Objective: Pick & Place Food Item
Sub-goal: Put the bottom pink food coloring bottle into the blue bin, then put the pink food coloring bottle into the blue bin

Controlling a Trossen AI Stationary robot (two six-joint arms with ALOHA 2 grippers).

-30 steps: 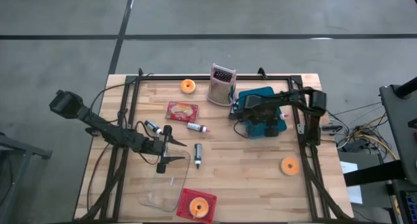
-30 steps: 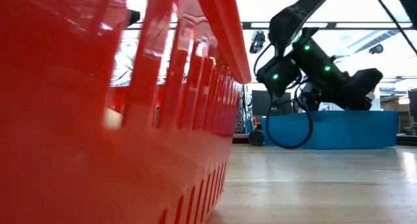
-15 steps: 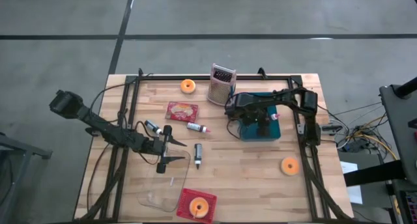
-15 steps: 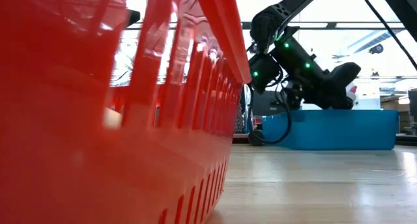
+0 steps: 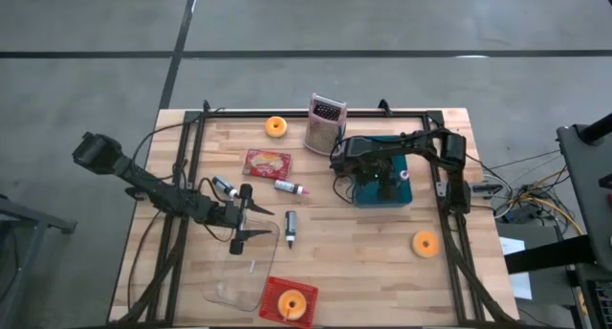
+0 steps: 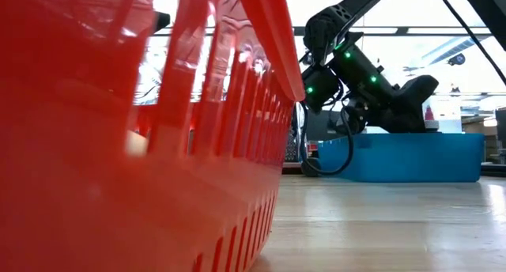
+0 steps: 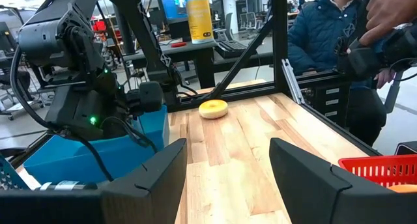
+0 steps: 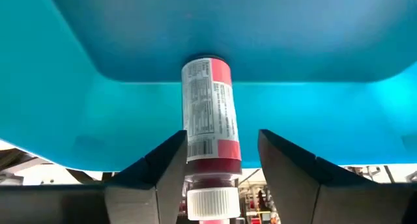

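My right gripper (image 5: 400, 176) hangs over the blue bin (image 5: 382, 195) at the table's far right. It is letting go of a small bottle (image 8: 207, 107) with a red and white label and a white cap. In the low view the bottle's red end (image 6: 428, 114) shows just above the bin's rim (image 6: 411, 136). My left gripper (image 5: 261, 224) is open and empty at the table's left middle, well above the wood. An orange doughnut (image 5: 425, 243) lies on the table near the bin. My right gripper is opening around the bottle at the lower part of its label (image 8: 207, 152), just above the cap, between its two fingers. The bottle lies along the fingers, cap toward the wrist, far end pointing into the bin. It is partly inside the bin.
A red basket (image 5: 289, 300) holding a doughnut stands at the near edge and fills the low view. A grater (image 5: 325, 123), another doughnut (image 5: 276, 126), a red packet (image 5: 267, 163), small bottles (image 5: 292, 187) and a clear tub (image 5: 239, 276) are on the table. A person (image 7: 326, 35) stands beyond the table.
My right gripper has gone toward the table's left with the bottle, ending over the middle of the blue bin. It has stayed in place for the last half second.
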